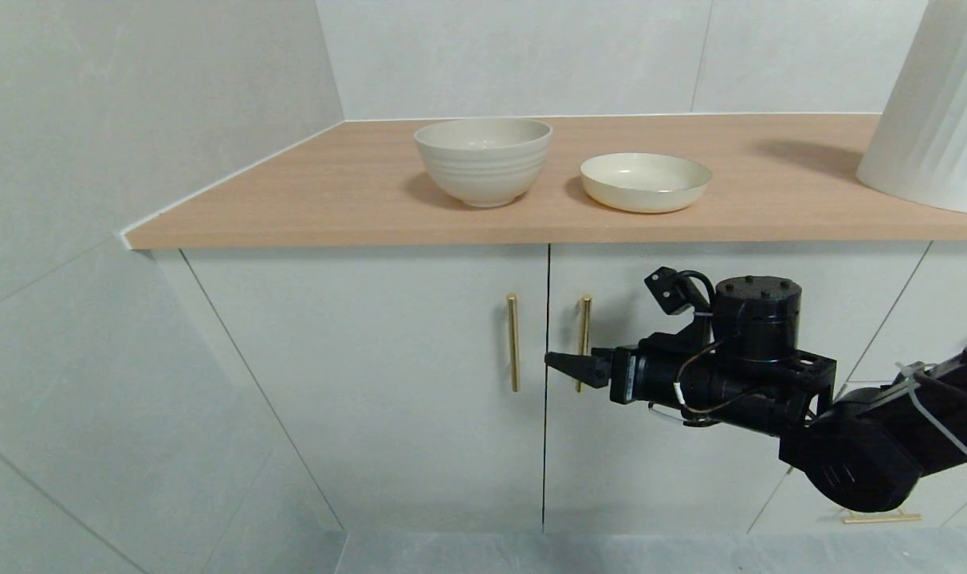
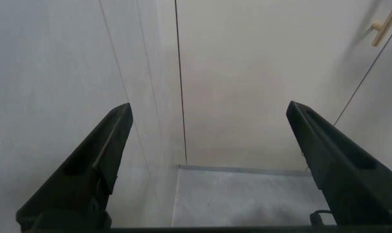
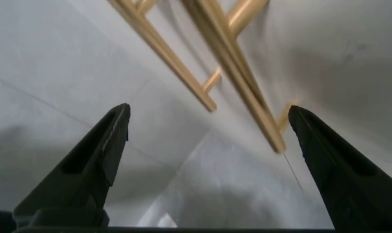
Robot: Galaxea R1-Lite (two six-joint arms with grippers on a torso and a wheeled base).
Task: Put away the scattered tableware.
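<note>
A deep cream bowl [image 1: 483, 159] and a shallow cream plate [image 1: 645, 182] stand side by side on the wooden counter [image 1: 316, 207]. Below it are two closed white cabinet doors with upright gold handles, one on the left door [image 1: 513, 343] and one on the right door [image 1: 584, 319]. My right gripper [image 1: 567, 365] is held level in front of the right handle, its tips close to the seam between the doors. In the right wrist view it [image 3: 209, 111] is open, with both gold bars [image 3: 238, 71] just ahead of its fingers. My left gripper [image 2: 209, 109] is open and holds nothing, facing a pale panel and the floor.
A tall white ribbed container [image 1: 929, 112] stands on the counter at the far right. Tiled walls close in the corner on the left. A short gold handle [image 1: 882, 518] sits low on the right, behind my right arm. Grey floor runs along the cabinet base.
</note>
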